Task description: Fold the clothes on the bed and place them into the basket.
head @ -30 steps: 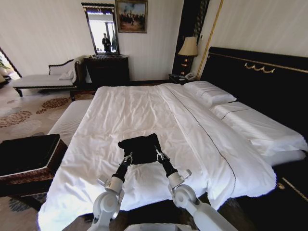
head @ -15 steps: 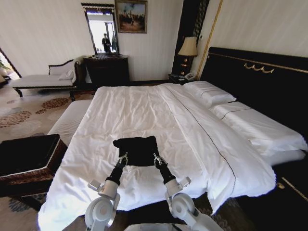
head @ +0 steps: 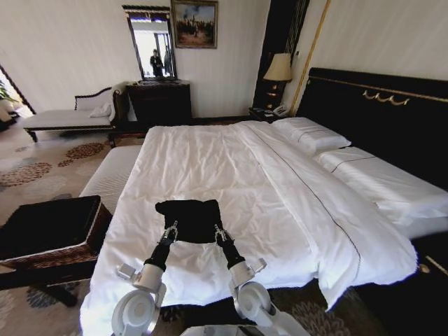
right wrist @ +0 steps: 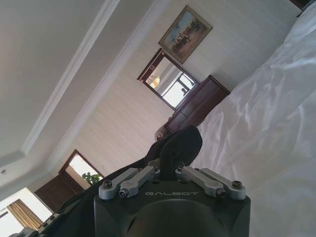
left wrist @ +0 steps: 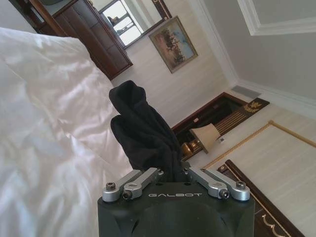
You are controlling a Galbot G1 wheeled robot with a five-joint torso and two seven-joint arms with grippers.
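The folded black clothes (head: 190,218) hang as a compact bundle just above the white duvet of the bed (head: 210,164), near its foot. My left gripper (head: 170,229) is shut on the bundle's near left edge and my right gripper (head: 220,232) is shut on its near right edge. In the left wrist view the black cloth (left wrist: 145,131) rises from between the closed fingers of the left gripper (left wrist: 173,174). The right wrist view has a dark fold (right wrist: 180,144) pinched in the right gripper (right wrist: 167,170). The dark woven basket (head: 47,231) stands left of the bed's foot.
A white striped bench (head: 112,175) runs along the bed's left side beyond the basket. Pillows (head: 311,134) and the black headboard (head: 378,112) lie to the right. A chaise longue (head: 70,115), dresser (head: 159,101) and lamp (head: 278,68) line the far wall.
Both grippers have carried the black bundle leftward and slightly nearer, toward the basket side. The whole picture has also shifted, so the camera moved as well.
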